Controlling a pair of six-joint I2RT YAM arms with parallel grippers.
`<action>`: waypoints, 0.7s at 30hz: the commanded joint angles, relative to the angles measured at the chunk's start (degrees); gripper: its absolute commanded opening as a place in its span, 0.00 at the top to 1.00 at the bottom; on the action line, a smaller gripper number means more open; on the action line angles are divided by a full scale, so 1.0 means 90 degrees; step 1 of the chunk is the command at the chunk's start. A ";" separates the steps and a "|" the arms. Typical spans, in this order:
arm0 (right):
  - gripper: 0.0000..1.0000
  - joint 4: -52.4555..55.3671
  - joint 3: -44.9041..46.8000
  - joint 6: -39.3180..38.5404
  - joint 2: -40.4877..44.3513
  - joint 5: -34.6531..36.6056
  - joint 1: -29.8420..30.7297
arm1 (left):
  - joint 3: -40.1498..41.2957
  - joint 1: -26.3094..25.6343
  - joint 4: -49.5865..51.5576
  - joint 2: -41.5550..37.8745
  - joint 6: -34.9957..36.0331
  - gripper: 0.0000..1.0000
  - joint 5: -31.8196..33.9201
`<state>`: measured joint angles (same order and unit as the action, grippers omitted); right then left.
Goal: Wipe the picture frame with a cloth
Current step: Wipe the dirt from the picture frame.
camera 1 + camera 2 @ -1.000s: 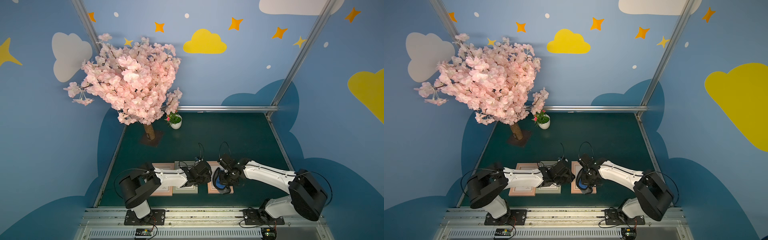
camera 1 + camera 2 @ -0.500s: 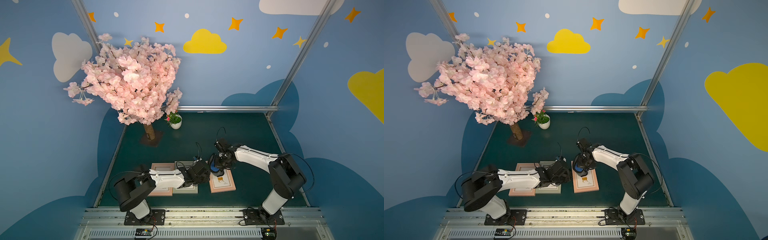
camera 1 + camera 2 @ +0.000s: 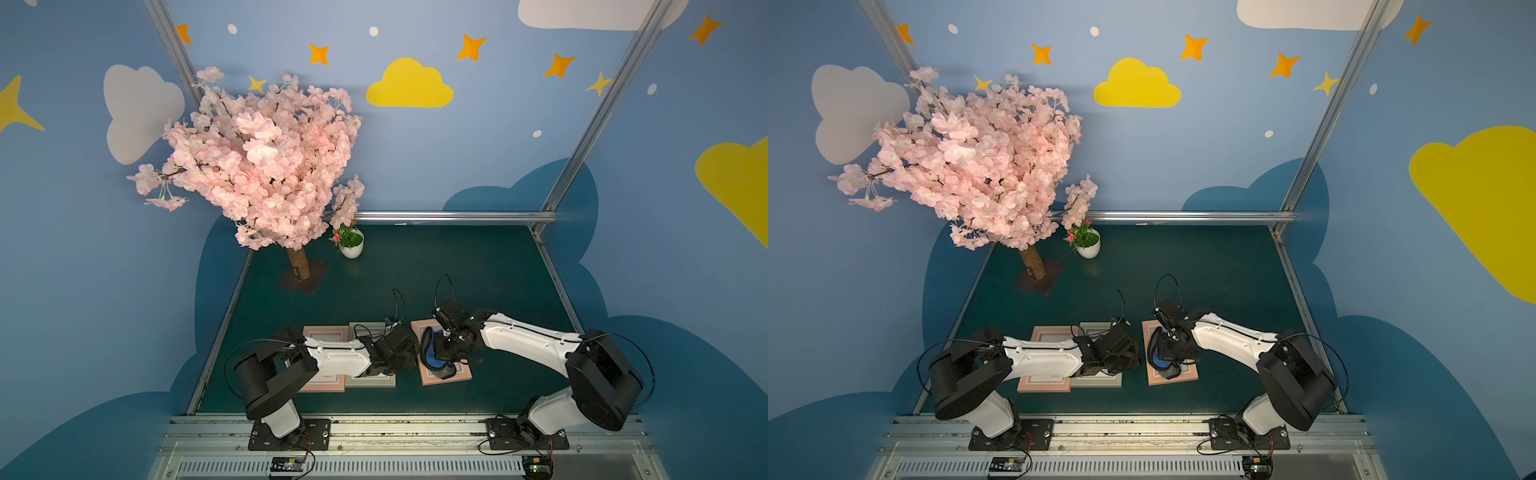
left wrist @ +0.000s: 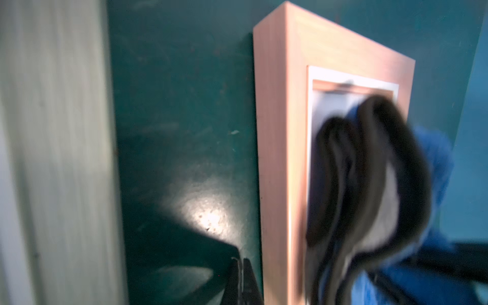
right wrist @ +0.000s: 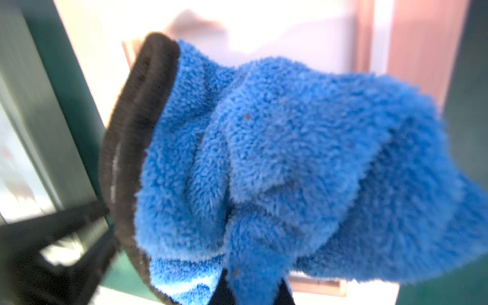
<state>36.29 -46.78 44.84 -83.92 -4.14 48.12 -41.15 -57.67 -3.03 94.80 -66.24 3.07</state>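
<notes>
Count:
- Picture frames: three, flat in a row at the near side of the green table (image 3: pixel 457 270).
  - left pink frame (image 3: pixel 322 332)
  - grey frame (image 3: pixel 370 380), just beside it
  - right pink frame (image 3: pixel 462 373), set apart by a gap
- Cloth: one.
- Arms: two.
- Decor: one blossom tree (image 3: pixel 257 166) and one potted plant (image 3: pixel 351 245), both at the far left.

State now:
- The cloth (image 3: pixel 432 358) lies bunched on the glass of the right pink frame, over its middle and near part. The blue pile faces up and the dark reverse curls along its left edge, as both top views show (image 3: pixel 1160 360).
- The right gripper (image 5: pixel 253 291) is clamped on a fold of the cloth.
- The left gripper (image 4: pixel 241 265) is clenched on nothing. Its tips are pressed together in the gap, just beside the left edge of the right pink frame (image 4: pixel 280 148). Whether they touch it I cannot tell.

Change from earlier:
- Half a second ago the cloth sat at the far end of the right pink frame, with the right arm folded in toward the centre. Now the cloth is back toward the near half and the elbow swings out to the right, much as a second ago.
- The left gripper's jaws have closed within that second.
- The other two frames are unmoved.
</notes>
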 commanded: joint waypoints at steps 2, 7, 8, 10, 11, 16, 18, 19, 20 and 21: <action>1.00 0.0306 0.0404 0.0564 0.0375 0.0001 0.0369 | 0.0229 0.0040 0.1046 0.0396 0.0090 0.98 -0.0113; 1.00 0.0465 0.0702 0.0919 0.0742 0.0105 0.0711 | 0.0207 0.0045 0.1010 0.0263 0.0075 0.98 -0.0163; 1.00 0.0469 0.0742 0.0934 0.0838 0.0135 0.0718 | 0.0214 0.0050 0.0979 0.0215 0.0076 0.98 -0.0165; 1.00 0.0489 0.0784 0.0955 0.0982 0.0264 0.0708 | 0.0279 0.0049 0.0828 0.0104 0.0087 0.98 -0.0219; 1.00 0.0488 0.0770 0.0922 0.1020 0.0316 0.0685 | 0.0310 0.0055 0.0736 0.0052 0.0077 0.98 -0.0247; 1.00 0.0313 0.0542 0.0611 0.0878 0.0308 0.0342 | 0.0640 0.0070 -0.0035 -0.0288 -0.0052 0.92 -0.0435; 1.00 0.0133 0.0402 0.0445 0.0698 0.0229 0.0191 | 0.0785 0.0079 -0.0331 -0.0508 -0.0108 0.87 -0.0454; 1.00 0.0062 0.0338 0.0372 0.0614 0.0191 0.0123 | 0.0827 0.0080 -0.0405 -0.0598 -0.0119 0.85 -0.0449; 1.00 -0.0010 0.0245 0.0299 0.0500 0.0161 0.0046 | 0.0864 0.0082 -0.0473 -0.0697 -0.0126 0.83 -0.0439; 1.00 -0.0095 0.0138 0.0220 0.0392 0.0113 -0.0026 | 0.0889 0.0080 -0.0524 -0.0786 -0.0131 0.81 -0.0423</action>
<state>37.43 -42.72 49.36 -78.37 -2.70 49.21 -34.48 -57.12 -7.99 89.25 -67.18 -0.25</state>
